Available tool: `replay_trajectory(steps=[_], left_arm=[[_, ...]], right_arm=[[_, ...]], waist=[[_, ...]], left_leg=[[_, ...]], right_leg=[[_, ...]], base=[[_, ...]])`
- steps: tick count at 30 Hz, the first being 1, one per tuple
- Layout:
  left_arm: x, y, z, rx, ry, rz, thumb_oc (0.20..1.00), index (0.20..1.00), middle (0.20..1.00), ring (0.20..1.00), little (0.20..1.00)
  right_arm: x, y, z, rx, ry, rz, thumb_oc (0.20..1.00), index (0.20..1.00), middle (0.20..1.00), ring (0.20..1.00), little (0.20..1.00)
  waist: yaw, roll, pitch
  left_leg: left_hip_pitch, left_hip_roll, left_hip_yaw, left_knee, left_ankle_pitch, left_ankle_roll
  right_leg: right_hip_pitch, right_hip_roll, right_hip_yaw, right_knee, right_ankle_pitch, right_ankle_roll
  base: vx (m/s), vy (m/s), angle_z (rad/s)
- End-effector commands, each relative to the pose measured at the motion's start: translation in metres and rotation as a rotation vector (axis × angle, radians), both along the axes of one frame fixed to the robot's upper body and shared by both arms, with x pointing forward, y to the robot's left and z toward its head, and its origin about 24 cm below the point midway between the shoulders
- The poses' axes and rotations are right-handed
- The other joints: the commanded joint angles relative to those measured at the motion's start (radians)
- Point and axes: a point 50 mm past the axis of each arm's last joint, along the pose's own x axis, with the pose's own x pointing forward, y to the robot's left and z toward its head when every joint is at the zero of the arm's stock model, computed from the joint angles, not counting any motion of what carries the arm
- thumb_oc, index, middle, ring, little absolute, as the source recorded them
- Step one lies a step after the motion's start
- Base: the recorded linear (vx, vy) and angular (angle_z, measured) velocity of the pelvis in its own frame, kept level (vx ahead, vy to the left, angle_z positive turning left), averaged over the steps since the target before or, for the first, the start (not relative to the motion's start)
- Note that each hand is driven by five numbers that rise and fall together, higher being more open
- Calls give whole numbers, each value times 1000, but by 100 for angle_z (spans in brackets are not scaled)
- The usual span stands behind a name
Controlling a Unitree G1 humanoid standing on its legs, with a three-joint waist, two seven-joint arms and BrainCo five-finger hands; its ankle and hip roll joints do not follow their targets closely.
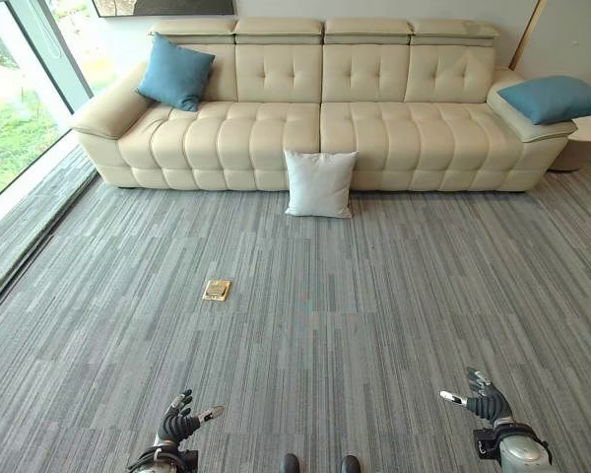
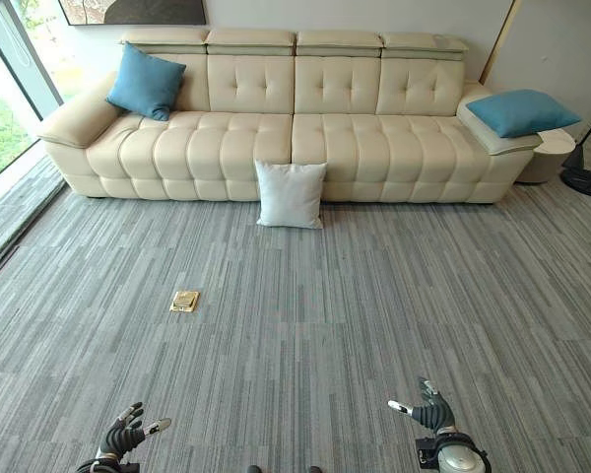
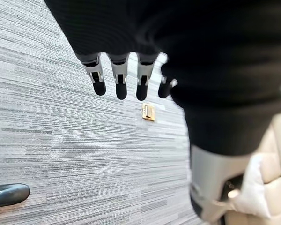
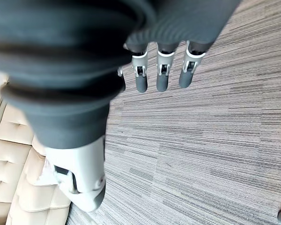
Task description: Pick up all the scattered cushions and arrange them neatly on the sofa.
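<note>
White cushion (image 1: 320, 183) against sofa (image 1: 374, 138) — lamp base (image 2: 589, 180) beside.

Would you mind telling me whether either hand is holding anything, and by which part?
Nothing is held: the left hand and right hand hang open above the grey striped carpet.

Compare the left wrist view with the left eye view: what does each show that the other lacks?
The left eye view alone shows the whole sofa, two blue cushions, the right hand and the window. The left wrist view alone shows the left hand's straight fingers from close up. Both show the carpet, the brass floor plate and the white cushion propped against the sofa front.
</note>
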Motion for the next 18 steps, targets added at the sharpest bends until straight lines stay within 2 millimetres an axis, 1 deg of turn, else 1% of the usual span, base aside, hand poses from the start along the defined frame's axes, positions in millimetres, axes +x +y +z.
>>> replay_trajectory(steps=[1, 6, 10, 18], left_arm=[[33, 2, 17, 6, -134, -15, 1000, 1000, 1000, 1000, 1000], [41, -1, 25, -16, -189, -19, 1000, 1000, 1000, 1000, 1000], [43, -2, 28, -20, -205, -26, 1000, 1000, 1000, 1000, 1000], [52, 6, 41, 3, -270, -12, 1000, 1000, 1000, 1000, 1000]], right_arm=[[16, -10, 14, -30, -90, -34, 1000, 1000, 1000, 1000, 1000], [13, -8, 11, -23, -74, -32, 1000, 1000, 1000, 1000, 1000], [14, -9, 12, -25, -75, -39, 1000, 1000, 1000, 1000, 1000], [32, -9, 22, -47, -118, -19, 1000, 1000, 1000, 1000, 1000]], waist=[[-6, -35, 16], [-3, -43, 23], [-1, -47, 25], [14, -54, 34]], left_leg=[[51, -2, -29, 10, -160, -22], [43, -3, -22, 20, -167, -19], [31, -7, -15, 40, -178, -16], [-37, -25, 15, 124, -219, 1]], right_leg=[[38, -35, 6, 12, -121, 64], [35, -35, 9, 12, -120, 68], [32, -39, 13, 14, -120, 71], [-9, -63, 32, 54, -123, 91]], base=[[0, 0, 0], [7, 1, -1], [40, 33, -5], [37, 79, -8]])
